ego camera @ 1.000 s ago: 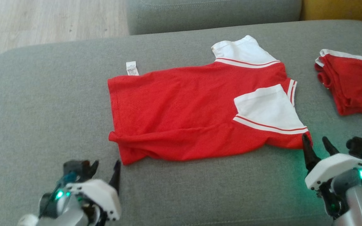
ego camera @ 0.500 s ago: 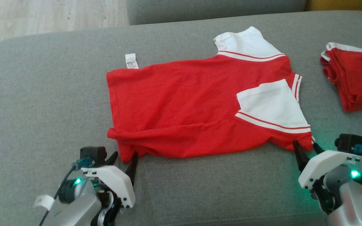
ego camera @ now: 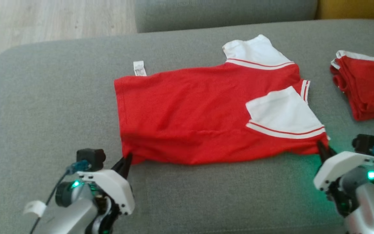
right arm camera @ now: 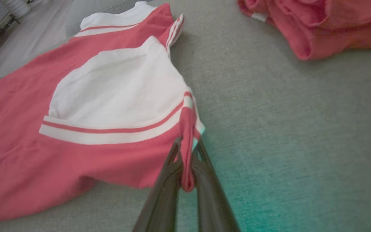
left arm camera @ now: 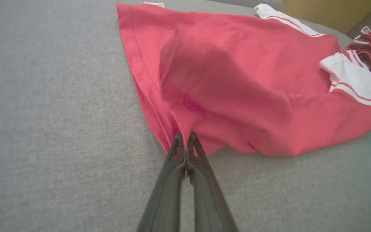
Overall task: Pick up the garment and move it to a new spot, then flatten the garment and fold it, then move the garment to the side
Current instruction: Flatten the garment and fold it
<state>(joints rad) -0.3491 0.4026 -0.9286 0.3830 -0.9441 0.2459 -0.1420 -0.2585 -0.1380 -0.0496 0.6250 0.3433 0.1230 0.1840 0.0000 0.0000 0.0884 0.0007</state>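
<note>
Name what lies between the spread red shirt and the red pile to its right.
Bare grey cushion, nothing else: the head view shows the shirt and the red pile apart.

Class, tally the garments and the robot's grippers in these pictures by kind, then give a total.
Garments: 2 (spread shirt, bundled garment)
Grippers: 2 (left gripper, right gripper)
Total: 4
</note>
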